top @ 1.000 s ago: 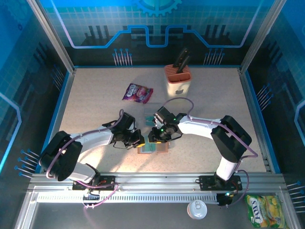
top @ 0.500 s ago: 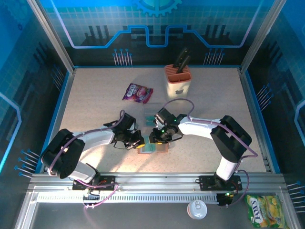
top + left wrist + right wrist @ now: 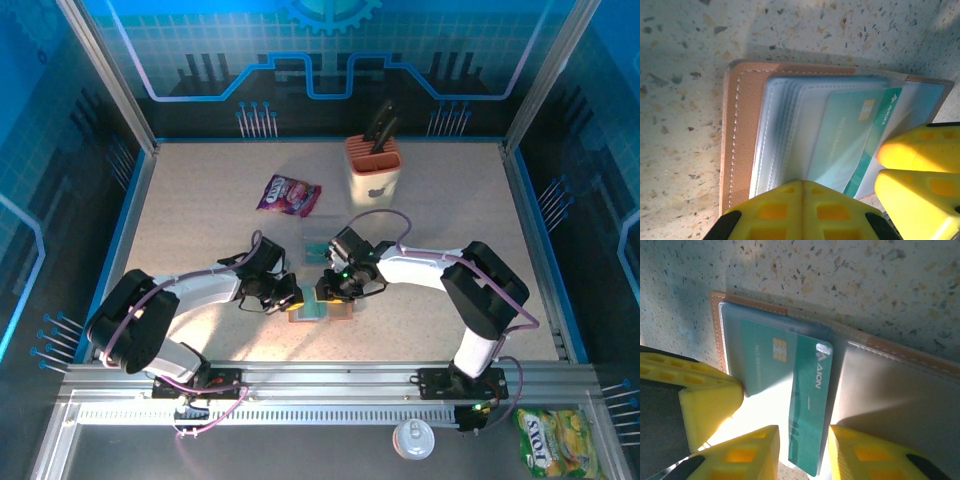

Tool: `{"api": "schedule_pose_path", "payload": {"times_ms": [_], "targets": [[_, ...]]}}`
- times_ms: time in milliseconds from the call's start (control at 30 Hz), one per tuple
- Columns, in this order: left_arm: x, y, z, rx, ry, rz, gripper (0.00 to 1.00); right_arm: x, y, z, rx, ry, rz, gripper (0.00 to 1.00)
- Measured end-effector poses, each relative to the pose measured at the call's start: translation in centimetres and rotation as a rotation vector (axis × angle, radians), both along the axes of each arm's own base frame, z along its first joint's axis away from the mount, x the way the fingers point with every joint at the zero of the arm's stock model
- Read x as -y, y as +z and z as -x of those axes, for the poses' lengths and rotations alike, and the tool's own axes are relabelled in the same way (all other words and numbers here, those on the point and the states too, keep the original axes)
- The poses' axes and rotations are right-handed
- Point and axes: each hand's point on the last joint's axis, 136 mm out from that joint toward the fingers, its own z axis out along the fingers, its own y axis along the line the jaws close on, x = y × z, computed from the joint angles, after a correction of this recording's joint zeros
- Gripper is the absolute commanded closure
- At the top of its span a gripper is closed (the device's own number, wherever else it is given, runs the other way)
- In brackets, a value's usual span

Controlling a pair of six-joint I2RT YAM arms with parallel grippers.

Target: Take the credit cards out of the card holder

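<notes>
The card holder (image 3: 740, 130) lies open on the table, brown edge showing, clear sleeves fanned out; from above it is the card holder (image 3: 343, 313). A teal credit card (image 3: 812, 410) marked AION sticks out of a sleeve to the right, and its paler part with the chip lies under the plastic. My right gripper (image 3: 804, 450) is open, its fingers on either side of the protruding card's end. My left gripper (image 3: 802, 184) is shut, its tips pressing on the sleeves. From above, the left gripper (image 3: 293, 295) and right gripper (image 3: 326, 293) meet over the holder.
Another teal card (image 3: 318, 243) lies flat on the table just behind the grippers. A purple snack packet (image 3: 288, 194) and a beige knife block (image 3: 374, 165) with an orange top stand farther back. A can (image 3: 412, 438) and yellow packet (image 3: 553, 440) sit beyond the front rail.
The right gripper has edged slightly to the right over the holder. The left arm has stayed put.
</notes>
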Motion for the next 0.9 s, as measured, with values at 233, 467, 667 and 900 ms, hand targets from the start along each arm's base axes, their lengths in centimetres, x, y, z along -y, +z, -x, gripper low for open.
{"api": "schedule_pose_path", "payload": {"times_ms": [233,467,667,900], "targets": [[0.00,0.00,0.01,0.000,0.000,0.000,0.94,-0.22,-0.38,0.11,-0.016,0.000,-0.019,0.68],[0.00,0.00,0.01,0.000,0.000,0.000,0.94,-0.35,-0.41,-0.02,-0.018,-0.006,-0.030,0.68],[-0.01,-0.01,0.01,0.000,0.000,-0.001,0.95,-0.37,-0.65,0.21,-0.028,-0.007,-0.047,0.70],[-0.01,-0.06,0.02,-0.003,0.000,-0.002,0.95,-0.44,-0.80,0.18,-0.045,-0.033,-0.092,0.76]]}}
